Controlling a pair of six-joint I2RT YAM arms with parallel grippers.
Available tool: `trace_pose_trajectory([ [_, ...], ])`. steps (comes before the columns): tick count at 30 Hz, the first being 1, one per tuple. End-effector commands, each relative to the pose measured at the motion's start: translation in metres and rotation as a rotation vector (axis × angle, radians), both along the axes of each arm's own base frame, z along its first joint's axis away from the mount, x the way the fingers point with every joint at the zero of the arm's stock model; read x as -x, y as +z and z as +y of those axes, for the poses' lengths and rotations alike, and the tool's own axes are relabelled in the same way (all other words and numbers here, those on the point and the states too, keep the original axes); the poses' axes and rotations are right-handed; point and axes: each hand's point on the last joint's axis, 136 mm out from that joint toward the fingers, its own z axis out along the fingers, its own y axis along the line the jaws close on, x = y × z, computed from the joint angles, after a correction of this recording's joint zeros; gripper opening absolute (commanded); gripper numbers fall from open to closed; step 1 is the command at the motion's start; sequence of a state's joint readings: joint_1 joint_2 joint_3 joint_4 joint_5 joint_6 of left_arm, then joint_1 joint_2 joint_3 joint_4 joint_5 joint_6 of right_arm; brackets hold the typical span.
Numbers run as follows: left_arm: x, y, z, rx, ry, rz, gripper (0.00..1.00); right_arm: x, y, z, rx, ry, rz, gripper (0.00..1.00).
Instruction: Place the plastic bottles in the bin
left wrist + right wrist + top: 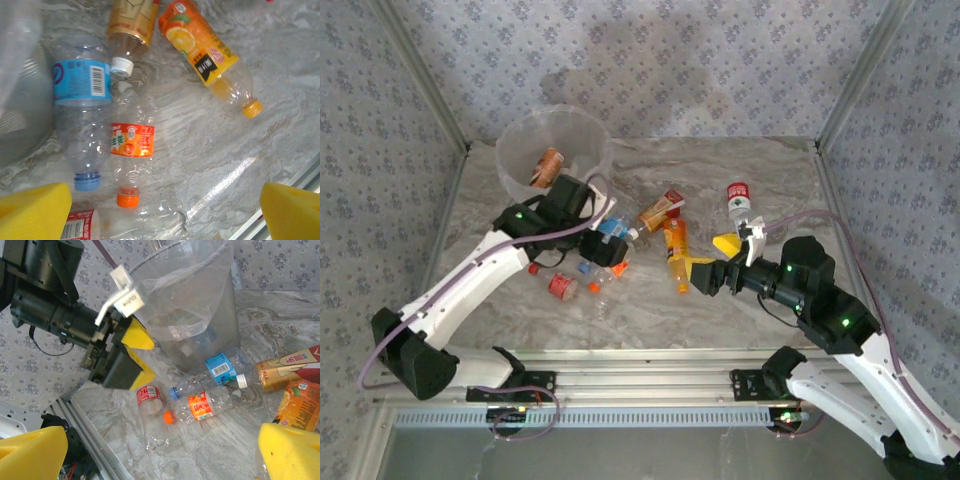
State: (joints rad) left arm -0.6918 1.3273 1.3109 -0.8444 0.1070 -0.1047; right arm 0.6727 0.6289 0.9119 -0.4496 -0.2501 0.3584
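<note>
The left gripper (160,210) hangs over a cluster of plastic bottles on the marble-patterned counter (210,160). Its yellow fingers (35,210) are spread wide with nothing between them. Below it lie a clear blue-label bottle (82,100) and, just beside it, a clear orange-label bottle (131,150) with an orange cap. A red-label bottle (80,226) lies next to the left-hand finger in the left wrist view. Farther off lie a gold bottle (131,25) with a white cap and an orange juice bottle (202,47), side by side. The bin (515,155) stands at the far left of the counter, just beside the blue-label bottle, with one orange-brown bottle (548,167) lying inside it. The right gripper (160,450) hovers near the orange juice bottle, its fingers (290,452) likewise wide apart and empty
</note>
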Motion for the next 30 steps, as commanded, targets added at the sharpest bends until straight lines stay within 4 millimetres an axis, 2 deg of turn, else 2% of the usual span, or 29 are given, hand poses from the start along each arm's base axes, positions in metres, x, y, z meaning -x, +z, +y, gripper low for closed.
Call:
trace_pose_trajectory([
  [1, -0.006, -0.017, -0.014, -0.047, 0.004, -0.016, 0.95, -0.001, -0.003, -0.001, 0.006, -0.008, 0.010, 1.00],
  [8, -0.011, -0.062, -0.026, -0.195, -0.016, 0.017, 0.87, -0.001, -0.006, -0.001, 0.017, -0.006, 0.020, 1.00],
  [16, -0.020, -0.110, -0.022, -0.337, -0.011, 0.061, 0.82, -0.001, -0.008, -0.001, 0.024, -0.005, 0.028, 1.00],
  [23, -0.025, -0.139, -0.011, -0.453, 0.005, 0.084, 0.82, -0.002, -0.010, -0.002, 0.026, -0.014, 0.032, 1.00],
  [30, -0.024, -0.157, -0.014, -0.477, -0.004, 0.123, 0.81, -0.003, -0.014, -0.002, 0.029, -0.018, 0.039, 1.00],
])
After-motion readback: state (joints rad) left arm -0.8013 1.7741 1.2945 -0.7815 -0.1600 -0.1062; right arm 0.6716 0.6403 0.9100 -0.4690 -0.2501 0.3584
